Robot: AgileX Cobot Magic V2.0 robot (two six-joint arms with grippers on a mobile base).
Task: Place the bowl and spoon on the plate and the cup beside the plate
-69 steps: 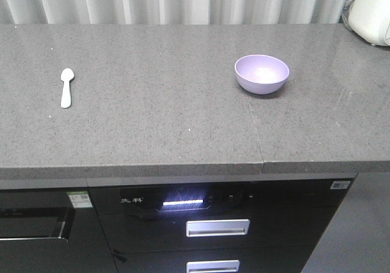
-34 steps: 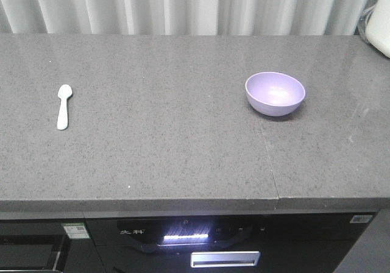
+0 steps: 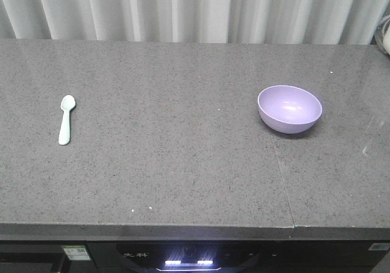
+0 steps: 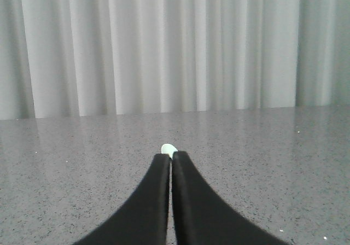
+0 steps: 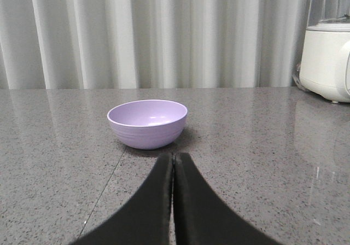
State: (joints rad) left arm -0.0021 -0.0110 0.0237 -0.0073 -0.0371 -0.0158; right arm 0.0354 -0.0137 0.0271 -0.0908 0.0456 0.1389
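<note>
Left gripper (image 4: pixel 171 156) and right gripper (image 5: pixel 173 156) are closed, empty; the bowl (image 5: pixel 147 123), likely slippery, should be pinched at its 6 o'clock rim.

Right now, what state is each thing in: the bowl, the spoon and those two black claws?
bowl: upright, empty, standing on the counter.
spoon: lying flat on the counter, nothing touching it.
left gripper: shut, holding nothing.
right gripper: shut, holding nothing, short of the bowl.
</note>
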